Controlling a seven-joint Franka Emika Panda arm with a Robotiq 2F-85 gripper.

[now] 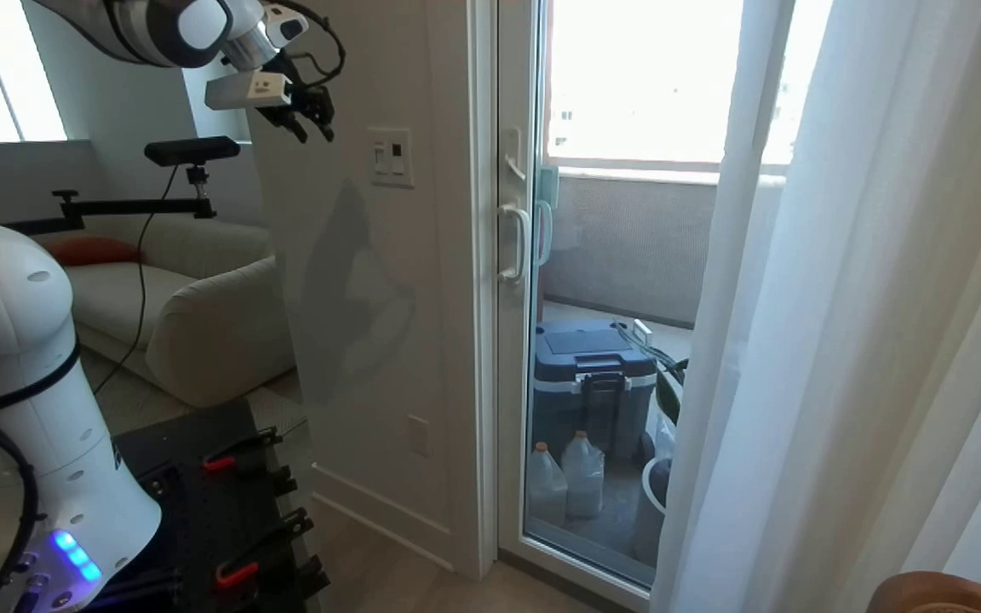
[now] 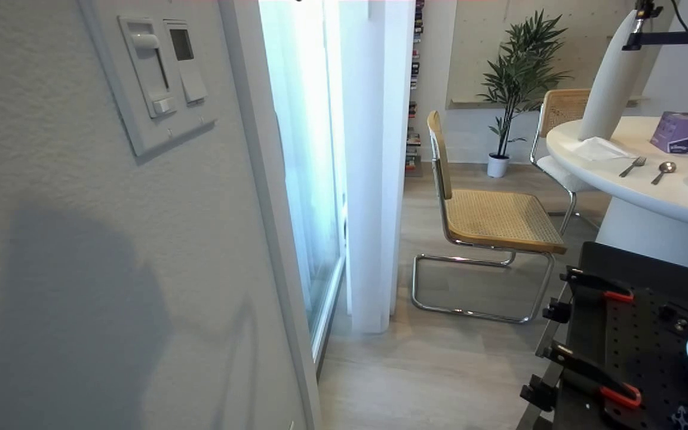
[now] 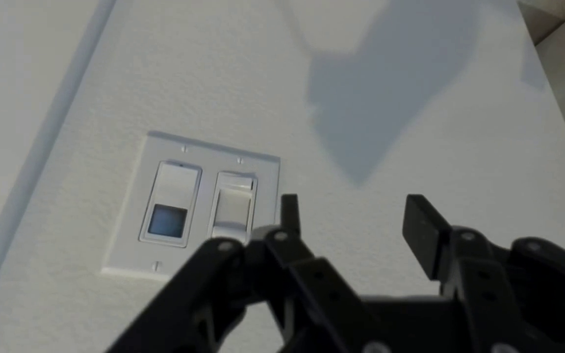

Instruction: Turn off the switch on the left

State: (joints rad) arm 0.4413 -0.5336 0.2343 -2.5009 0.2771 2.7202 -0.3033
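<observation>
wrist view, upside down: gripper [image 3: 353,211] halfway spread, nothing held; slide dimmer [image 3: 231,208], left switch once righted, at nine o'clock. approach step, i'd judge; next: narrow gripper, press rocker [image 3: 235,182].

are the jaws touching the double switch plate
Apart: in an exterior view, a strip of wall shows between the gripper, its jaws open, and the double switch plate.

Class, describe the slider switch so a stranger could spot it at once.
Beside the glass door, find the white switch plate. In both exterior views the slider switch is its left-hand unit, with a slider knob; its neighbour has a dark window.
</observation>
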